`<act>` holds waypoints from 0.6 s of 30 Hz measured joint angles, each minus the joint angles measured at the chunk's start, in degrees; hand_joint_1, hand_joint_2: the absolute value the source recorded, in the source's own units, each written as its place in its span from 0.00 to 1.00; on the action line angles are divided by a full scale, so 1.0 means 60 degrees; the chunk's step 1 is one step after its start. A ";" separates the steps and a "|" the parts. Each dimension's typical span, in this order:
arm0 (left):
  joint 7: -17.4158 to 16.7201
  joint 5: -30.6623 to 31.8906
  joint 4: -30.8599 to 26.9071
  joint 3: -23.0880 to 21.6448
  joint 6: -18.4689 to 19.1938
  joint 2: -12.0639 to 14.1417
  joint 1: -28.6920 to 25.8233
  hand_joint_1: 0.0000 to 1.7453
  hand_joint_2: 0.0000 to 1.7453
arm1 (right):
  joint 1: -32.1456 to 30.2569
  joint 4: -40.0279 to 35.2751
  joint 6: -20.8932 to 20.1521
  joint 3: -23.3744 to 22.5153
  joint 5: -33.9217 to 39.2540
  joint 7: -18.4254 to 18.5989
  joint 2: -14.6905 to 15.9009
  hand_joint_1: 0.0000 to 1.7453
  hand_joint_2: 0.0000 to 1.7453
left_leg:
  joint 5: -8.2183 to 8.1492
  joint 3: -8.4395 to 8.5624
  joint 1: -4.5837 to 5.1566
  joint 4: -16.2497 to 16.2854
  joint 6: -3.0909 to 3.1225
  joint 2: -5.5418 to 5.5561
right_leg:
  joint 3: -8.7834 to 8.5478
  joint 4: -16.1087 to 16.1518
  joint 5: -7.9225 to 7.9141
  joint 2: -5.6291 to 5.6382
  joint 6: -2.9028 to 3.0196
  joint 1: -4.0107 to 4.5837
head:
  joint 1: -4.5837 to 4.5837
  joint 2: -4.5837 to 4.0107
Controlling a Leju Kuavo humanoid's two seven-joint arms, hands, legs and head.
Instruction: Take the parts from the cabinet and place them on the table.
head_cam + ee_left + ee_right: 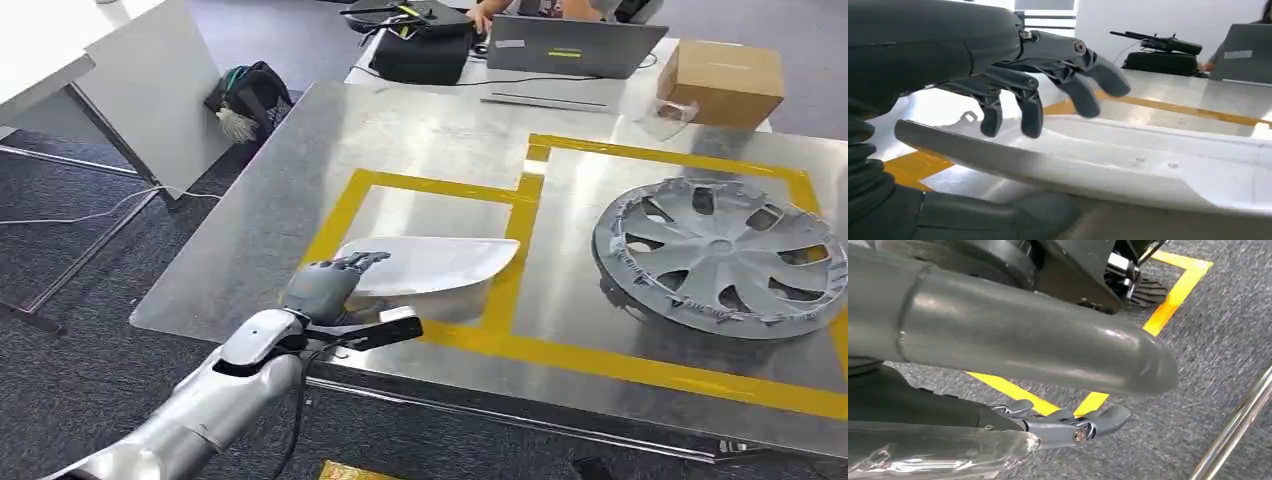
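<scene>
Steel table (440,150) with yellow tape: your left hand (325,285) sits over the white panel's (440,265) near end, fingers spread, thumb underneath, grip unclear. Hubcap (720,255) lies right. Right hand (1068,427) hangs empty, fingers loosely extended.

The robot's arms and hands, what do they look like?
The left arm is a smooth silver tube with a black cable looped beside it. The left hand is grey, with a ribbed cover, thick thumb and lighter fingers. The right hand has the same grey finish.
</scene>
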State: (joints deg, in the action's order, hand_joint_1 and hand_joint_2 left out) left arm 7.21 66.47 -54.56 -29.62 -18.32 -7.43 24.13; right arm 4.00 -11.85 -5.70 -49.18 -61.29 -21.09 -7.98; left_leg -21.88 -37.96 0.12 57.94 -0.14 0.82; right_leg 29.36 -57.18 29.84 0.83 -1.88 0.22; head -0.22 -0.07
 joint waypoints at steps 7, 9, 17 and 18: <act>-0.0069 0.0011 0.0299 -0.0131 -0.0190 -0.0127 0.0060 0.00 0.00 | -0.0007 0.0000 0.0040 0.0004 0.0051 0.0029 0.0000 0.00 0.00 | -0.0001 0.0078 -0.0012 -0.0014 0.0009 -0.0001 | 0.0015 0.0005 0.0000 0.0002 -0.0025 0.0008 | 0.0004 0.0000; 0.0249 -0.0562 0.0285 -0.0059 -0.0346 -0.0131 -0.0024 0.00 0.00 | -0.0027 0.0000 0.0077 0.0000 0.0124 0.0029 0.0000 0.00 0.00 | -0.0021 0.0106 0.0005 -0.0014 0.0029 -0.0001 | -0.0084 0.0013 0.0010 0.0002 -0.0049 -0.0005 | 0.0007 0.0000; 0.1624 -0.2847 -0.1440 0.0764 -0.0790 0.0164 -0.1287 0.00 0.00 | -0.0261 0.0000 0.0160 -0.0058 0.0401 -0.0095 0.0000 0.00 0.00 | -0.0079 0.0144 0.0108 0.0008 0.0166 -0.0002 | -0.0140 0.0028 0.0035 0.0015 -0.0193 -0.0113 | 0.0007 0.0000; 0.1789 -0.3159 -0.1855 0.0963 -0.0874 0.0252 -0.1550 0.00 0.00 | -0.0290 0.0000 0.0164 -0.0087 0.0437 -0.0131 0.0004 0.00 0.00 | -0.0045 0.0199 0.0054 -0.0115 0.0211 -0.0015 | -0.0179 0.0045 0.0062 0.0019 -0.0225 -0.0084 | 0.0018 0.0000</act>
State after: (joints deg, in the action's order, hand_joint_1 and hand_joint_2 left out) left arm 17.95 47.51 -65.69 -23.84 -23.56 -5.92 14.83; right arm 2.26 -11.85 -4.72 -49.70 -58.66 -21.88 -7.96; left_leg -22.15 -36.77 0.44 57.25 1.12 0.73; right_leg 28.29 -56.91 30.21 0.94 -3.23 -0.28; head -0.11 -0.07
